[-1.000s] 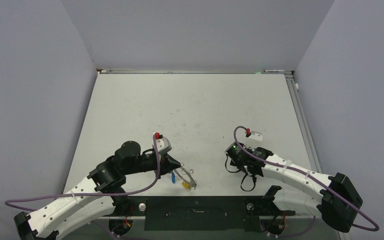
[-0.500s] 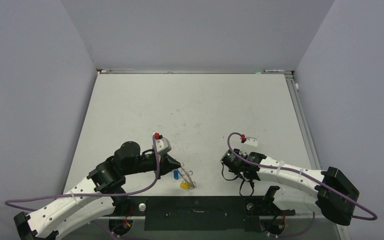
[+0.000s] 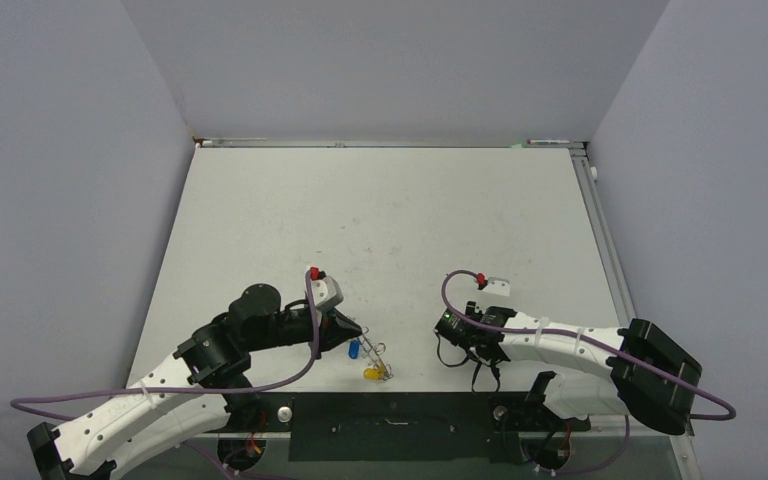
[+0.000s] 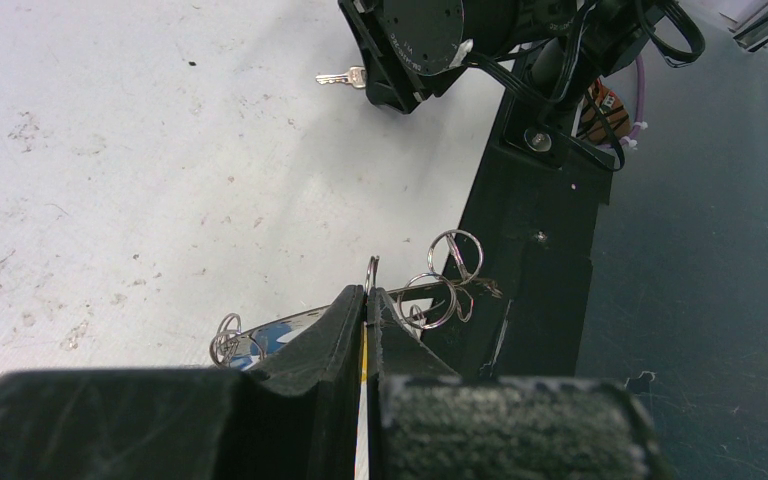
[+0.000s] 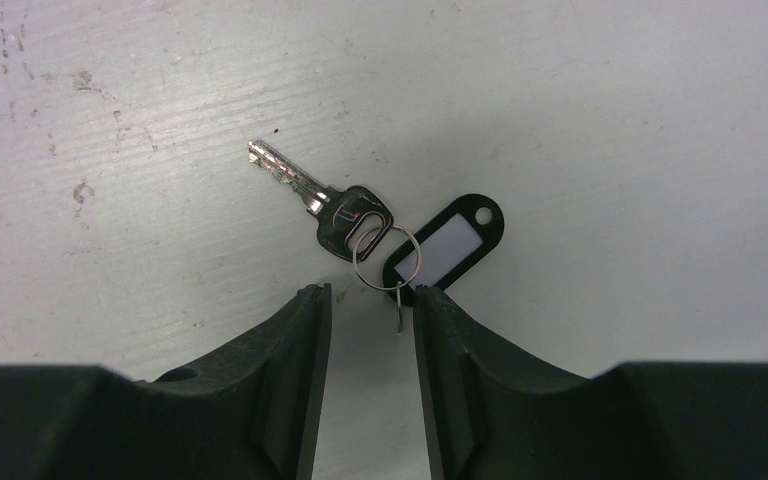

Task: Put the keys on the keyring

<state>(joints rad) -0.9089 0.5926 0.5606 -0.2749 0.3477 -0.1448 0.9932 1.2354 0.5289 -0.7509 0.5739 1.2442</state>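
Note:
My left gripper (image 3: pixel 353 336) (image 4: pixel 370 293) is shut on the keyring (image 3: pixel 381 361) (image 4: pixel 290 322), a flat silver plate rimmed with small wire loops (image 4: pixel 452 268), and holds it just above the table's near edge. A blue tag (image 3: pixel 354 350) and a yellow tag (image 3: pixel 369 373) hang from it. Flat on the table lies a silver key (image 5: pixel 345 218) (image 4: pixel 341 77), joined by a small ring (image 5: pixel 387 258) to a black tag (image 5: pixel 450 243). My right gripper (image 3: pixel 448 347) (image 5: pixel 372 295) stands open right over it, with a fingertip on either side of the small ring's stub. In the top view this key is hidden.
The black base plate (image 3: pixel 390 421) (image 4: pixel 540 250) runs along the near edge, just below the keyring. Purple cables (image 3: pixel 460 278) loop over both wrists. Grey walls close in the white table (image 3: pixel 390 210) on three sides.
My right arm has come down and slightly toward the near edge, and its jaws have narrowed. The left gripper has stayed put, the keyring turning slightly in it.

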